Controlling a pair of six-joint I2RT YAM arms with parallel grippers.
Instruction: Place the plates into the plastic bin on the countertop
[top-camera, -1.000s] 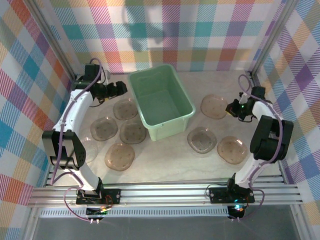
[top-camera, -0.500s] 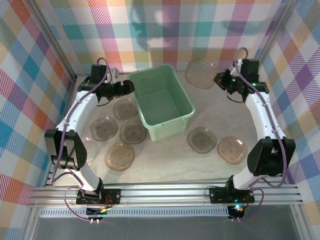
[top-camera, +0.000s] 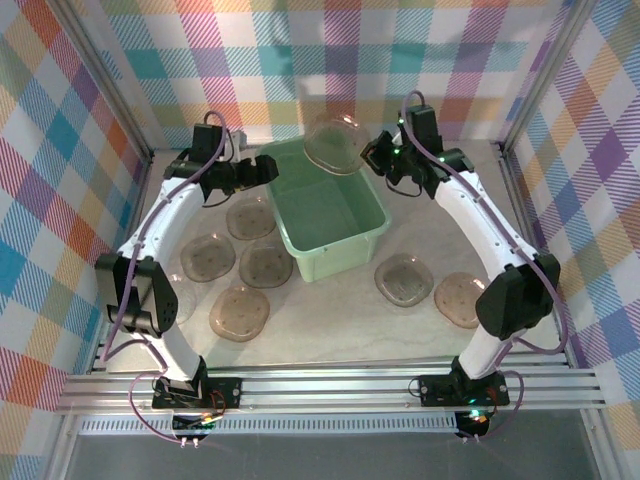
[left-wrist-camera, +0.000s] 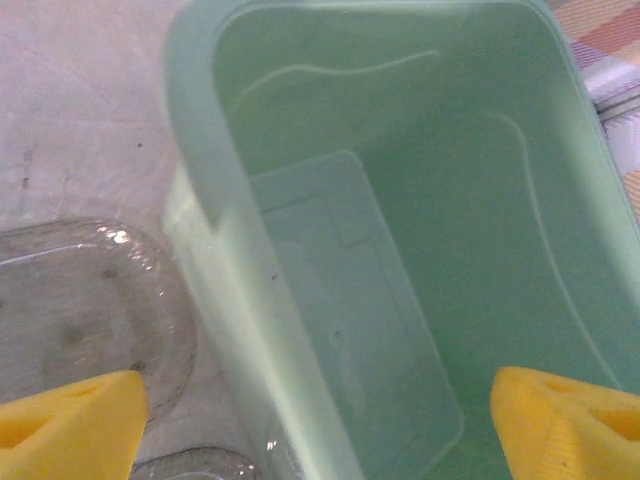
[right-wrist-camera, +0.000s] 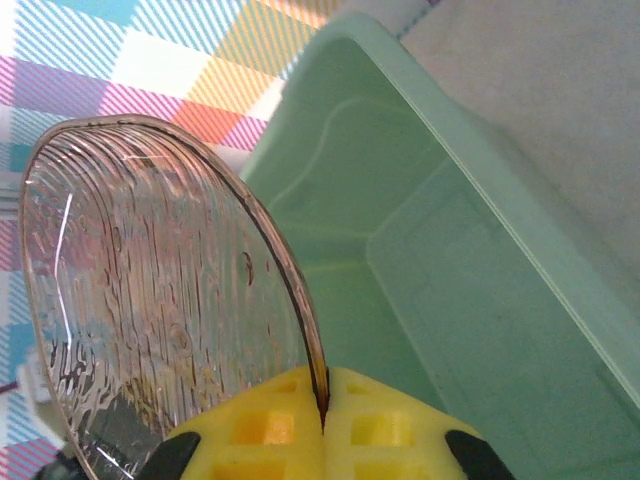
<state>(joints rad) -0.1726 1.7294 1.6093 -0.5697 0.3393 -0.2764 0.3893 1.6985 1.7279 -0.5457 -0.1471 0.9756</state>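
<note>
The mint-green plastic bin (top-camera: 372, 196) stands mid-countertop and holds nothing. My right gripper (top-camera: 376, 156) is shut on the edge of one smoky plate (top-camera: 333, 143), which hangs tilted over the bin's far end. In the right wrist view the yellow pads (right-wrist-camera: 262, 425) pinch that plate's (right-wrist-camera: 150, 280) rim above the bin (right-wrist-camera: 450, 250). My left gripper (top-camera: 268, 172) is open at the bin's left wall. From the left wrist, one fingertip (left-wrist-camera: 70, 435) shows outside the bin (left-wrist-camera: 215, 200) over a plate (left-wrist-camera: 80, 310) and the other inside.
Several plates (top-camera: 250, 218) lie on the cream countertop (top-camera: 330, 320): left of the bin, (top-camera: 207, 257), (top-camera: 266, 265), and right of it (top-camera: 404, 279), (top-camera: 462, 298). Plaid walls close in the back and sides. The rail with both arm bases runs along the near edge.
My right arm swung left with the plate, from the back right corner to above the bin's far end. The left gripper crept right, up to the bin's rim.
</note>
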